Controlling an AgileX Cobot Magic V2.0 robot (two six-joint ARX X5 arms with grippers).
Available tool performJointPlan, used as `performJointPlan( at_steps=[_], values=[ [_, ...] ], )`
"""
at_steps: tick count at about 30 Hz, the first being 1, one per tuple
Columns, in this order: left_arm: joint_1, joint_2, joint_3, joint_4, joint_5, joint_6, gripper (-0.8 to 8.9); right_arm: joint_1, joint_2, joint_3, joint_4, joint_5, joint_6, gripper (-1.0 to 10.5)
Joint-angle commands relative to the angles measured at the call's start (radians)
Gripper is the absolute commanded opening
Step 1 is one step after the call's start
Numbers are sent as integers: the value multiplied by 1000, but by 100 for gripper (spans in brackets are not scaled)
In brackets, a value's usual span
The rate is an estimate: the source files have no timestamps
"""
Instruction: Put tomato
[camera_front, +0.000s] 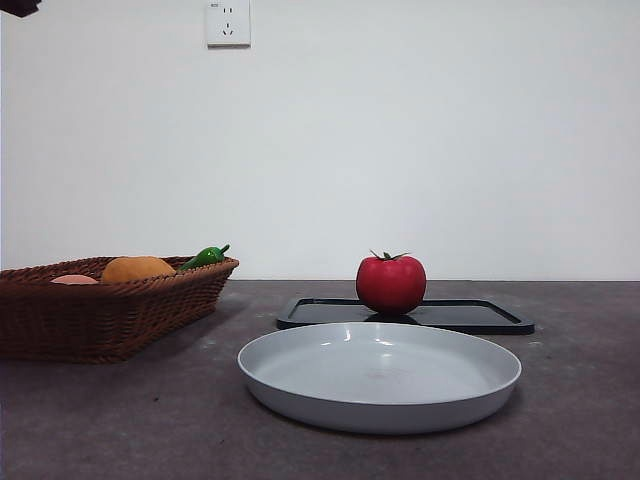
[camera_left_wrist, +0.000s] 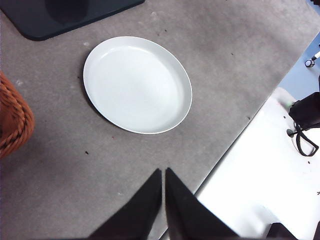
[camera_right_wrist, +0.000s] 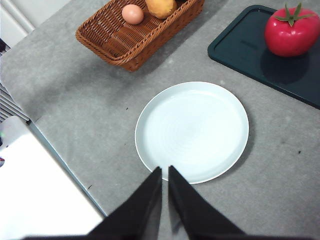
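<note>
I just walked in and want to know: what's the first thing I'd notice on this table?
The shiny red tomato with its green stem pops out first, sitting on a black tray behind a big white plate. The plate has nothing on it. Off to one side is a brown wicker basket holding an orange fruit and a small green pepper.

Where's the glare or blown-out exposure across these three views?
Front view: small highlights on the tomato and the white plate. Left wrist view: the white surface past the table edge is overexposed. Right wrist view: the same surface is washed out; the tomato shows soft highlights.
</note>
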Motion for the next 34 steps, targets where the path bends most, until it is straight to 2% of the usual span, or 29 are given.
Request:
performJointPlan(
  at_steps=[1, 9, 13, 16, 21, 25, 28, 30, 34],
  values=[
    [-5, 5, 22, 5, 5, 11, 8, 5, 5, 8, 11, 0, 2, 10],
    [-5, 5, 22, 5, 5, 11, 8, 5, 5, 8, 11, 0, 2, 10],
    [23, -27, 21, 62, -29, 60, 8, 5, 5, 8, 11, -1, 2, 10],
    [84, -87, 12, 201, -49, 72, 8, 5, 5, 8, 11, 0, 2, 10],
    [222, -226, -62, 522, -69, 98, 8, 5, 5, 8, 11, 0, 2, 10],
    [306, -348, -200, 750, -224, 101, 8, 5, 5, 8, 11, 0, 2, 10],
    [345, -433, -322, 855, -349, 97, 8, 5, 5, 8, 11, 0, 2, 10],
    [363, -489, -406, 892, -411, 98, 8, 5, 5, 8, 11, 0, 2, 10],
    [383, -575, -544, 902, -462, 98, 8, 5, 5, 8, 11, 0, 2, 10]
  ],
)
